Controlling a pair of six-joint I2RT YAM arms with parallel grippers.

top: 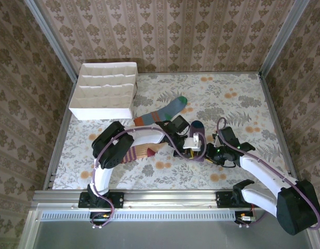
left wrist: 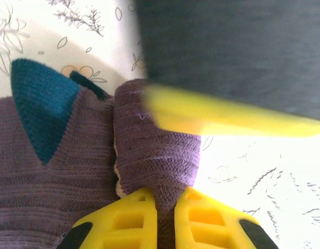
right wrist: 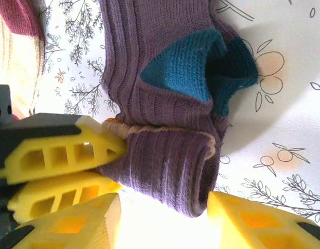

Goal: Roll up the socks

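Note:
The purple sock with a teal toe [top: 197,127] lies mid-table, its cuff end rolled into a thick roll [right wrist: 170,171]. My left gripper [left wrist: 165,218] is shut on that roll [left wrist: 157,155], a fold of purple knit pinched between its yellow fingers. My right gripper [right wrist: 162,218] is open, its fingers [right wrist: 264,220] standing apart just below the roll and not clamping it. From above, the left gripper [top: 194,147] and right gripper [top: 211,152] meet over the sock. The grey-blue sock [top: 168,110] lies flat behind them. The peach striped sock [top: 136,154] lies partly under the left arm.
A white partitioned box [top: 105,89] stands at the back left of the floral table [top: 238,98]. Metal rails edge the table on both sides. The left gripper's yellow fingers [right wrist: 61,155] crowd the roll's left end in the right wrist view.

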